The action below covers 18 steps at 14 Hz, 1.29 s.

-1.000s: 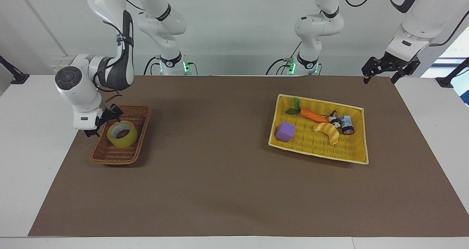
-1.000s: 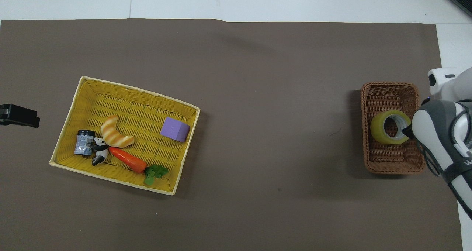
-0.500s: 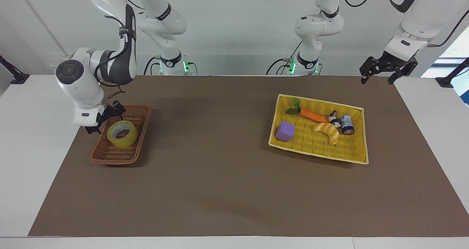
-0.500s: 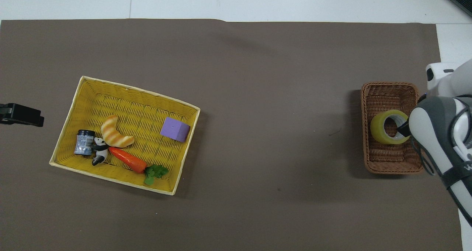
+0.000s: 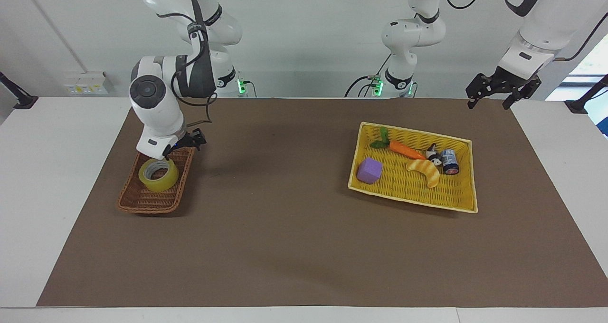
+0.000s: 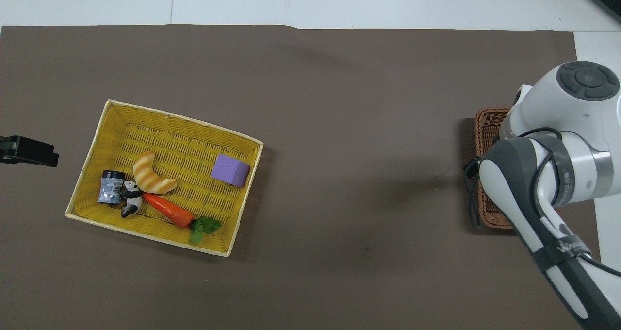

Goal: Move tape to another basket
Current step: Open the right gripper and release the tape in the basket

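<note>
I judge placement done: tape lies in the wicker basket. Right pincer, over the basket's robot-side rim, holds nothing, opening indiscernible. Left pincer waits, open. Next: retract.

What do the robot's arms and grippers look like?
Both arms are glossy white with rounded joints, dark grey bands and round grey caps at the elbows. Thin black cables loop along the outside. Each ends in a small black two-finger gripper: the right gripper and the left gripper. Green lights glow at the two bases.
</note>
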Motion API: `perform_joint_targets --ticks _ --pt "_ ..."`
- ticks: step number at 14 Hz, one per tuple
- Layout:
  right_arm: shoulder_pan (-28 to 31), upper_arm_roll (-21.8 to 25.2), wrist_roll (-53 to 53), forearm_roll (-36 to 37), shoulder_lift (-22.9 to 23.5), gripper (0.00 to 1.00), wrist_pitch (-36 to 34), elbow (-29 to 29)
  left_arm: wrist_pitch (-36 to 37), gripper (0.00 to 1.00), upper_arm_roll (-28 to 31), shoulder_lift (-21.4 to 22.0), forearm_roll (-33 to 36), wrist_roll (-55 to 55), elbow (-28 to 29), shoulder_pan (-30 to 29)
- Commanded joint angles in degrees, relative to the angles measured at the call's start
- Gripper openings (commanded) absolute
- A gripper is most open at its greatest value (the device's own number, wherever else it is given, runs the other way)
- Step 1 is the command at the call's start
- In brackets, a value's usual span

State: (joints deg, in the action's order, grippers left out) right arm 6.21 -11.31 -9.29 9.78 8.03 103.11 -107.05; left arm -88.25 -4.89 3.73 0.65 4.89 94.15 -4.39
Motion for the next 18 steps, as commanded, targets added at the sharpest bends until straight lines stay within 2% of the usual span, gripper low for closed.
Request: perform_joint_targets --ticks 1,5,8,11,13,15,16,18 --pt "0.82 -2.57 8.74 -0.20 -1.96 1.00 -1.25 3.41 -1.48 1.00 -0.48 1.63 -0.83 -0.40 2.09 -0.71" --pt "3.01 -1.70 9.20 -7.66 -5.38 1.00 -1.95 9.04 -1.57 1.00 -0.48 1.55 -0.91 -0.76 2.00 -0.71" --pt "3.11 -1.18 9.55 -8.02 -8.54 1.00 -3.61 11.24 -1.57 1.00 -0.56 1.55 -0.91 -0.76 2.09 -0.62" --pt "2.23 -1.96 17.52 -7.50 -11.71 1.00 -6.50 11.16 -1.57 1.00 -0.48 1.55 -0.91 -0.67 2.09 -0.62" --pt "-1.36 -2.14 25.25 -7.32 -12.68 1.00 -9.68 11.16 -1.57 1.00 -0.48 1.55 -0.91 -0.41 2.00 -0.71" --pt "-1.91 -1.97 25.81 -7.93 -12.95 1.00 -11.08 11.34 -1.66 1.00 -0.48 1.55 -0.91 -0.40 2.00 -0.80" --pt "-1.73 -1.44 25.55 -8.37 -13.73 1.00 -13.18 12.82 -1.66 1.00 -0.48 1.55 -0.91 -0.40 2.00 -0.80" --pt "-0.85 -0.13 22.93 -9.95 -13.48 1.00 -19.84 19.57 -1.83 1.00 -0.48 1.55 -0.91 -0.40 2.00 -0.71"
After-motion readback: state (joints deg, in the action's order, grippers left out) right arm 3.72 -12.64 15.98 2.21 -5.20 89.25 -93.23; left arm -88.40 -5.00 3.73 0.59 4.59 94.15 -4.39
